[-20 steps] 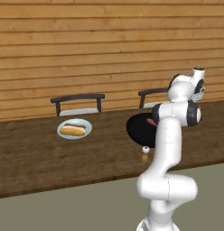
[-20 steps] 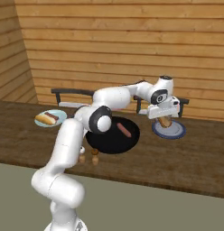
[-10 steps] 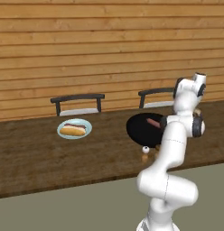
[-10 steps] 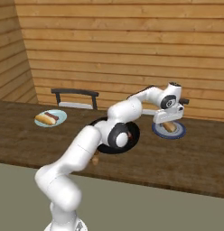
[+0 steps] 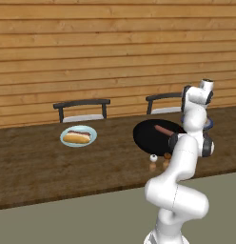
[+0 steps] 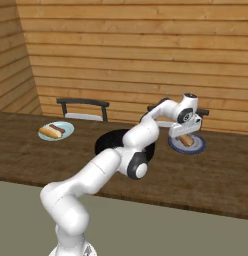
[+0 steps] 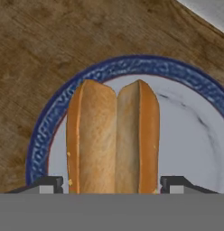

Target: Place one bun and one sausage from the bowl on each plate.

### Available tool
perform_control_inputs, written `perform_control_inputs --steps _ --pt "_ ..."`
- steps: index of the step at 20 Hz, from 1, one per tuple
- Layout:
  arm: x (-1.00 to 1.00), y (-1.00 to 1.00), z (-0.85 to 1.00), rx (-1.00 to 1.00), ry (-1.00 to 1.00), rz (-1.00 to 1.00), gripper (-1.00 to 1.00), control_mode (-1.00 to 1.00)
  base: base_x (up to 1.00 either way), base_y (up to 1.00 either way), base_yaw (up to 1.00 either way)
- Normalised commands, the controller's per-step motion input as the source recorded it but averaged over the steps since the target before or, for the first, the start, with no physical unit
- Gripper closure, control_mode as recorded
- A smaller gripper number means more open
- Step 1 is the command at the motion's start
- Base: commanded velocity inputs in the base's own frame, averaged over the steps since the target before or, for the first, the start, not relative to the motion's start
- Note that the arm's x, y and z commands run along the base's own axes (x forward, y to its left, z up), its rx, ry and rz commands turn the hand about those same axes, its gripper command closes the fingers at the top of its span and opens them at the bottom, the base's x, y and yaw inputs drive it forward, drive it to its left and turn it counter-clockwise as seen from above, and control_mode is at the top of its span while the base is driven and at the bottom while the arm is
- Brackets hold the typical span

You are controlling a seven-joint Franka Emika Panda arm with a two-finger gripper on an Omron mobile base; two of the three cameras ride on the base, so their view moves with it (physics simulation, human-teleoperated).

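Now the gripper stands apart astride the bun, which lies on the blue-rimmed plate; lift straight toward twelve o'clock, then fetch the sausage from the bowl.

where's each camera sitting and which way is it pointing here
Left base view: behind the arm to its left, looking forward and down over the table; the arm rises at lower right.
Right base view: behind to its right, same table; the arm rises at lower left, the gripper over the blue plate.
Hand view: on the hand, looking down at the bun; finger tips at the bottom.
Shared: both base views show the bowl and the filled pale plate.
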Motion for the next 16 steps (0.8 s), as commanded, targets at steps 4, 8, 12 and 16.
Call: perform_control_inputs --steps 4,8,12,16 --pt "0.29 0.00 0.00 0.00 0.03 0.00 -1.00 -1.00 0.00 0.00 0.00" --pt "0.04 0.04 0.15 -0.02 0.02 0.00 -1.00 -1.00 0.00 0.00 0.00" --pt "-0.67 0.14 0.79 -0.04 -0.02 0.00 -1.00 -1.00 0.00 0.00 0.00" --pt "-1.00 0.52 0.21 0.02 0.12 0.00 -1.00 -1.00 0.00 0.00 0.00"
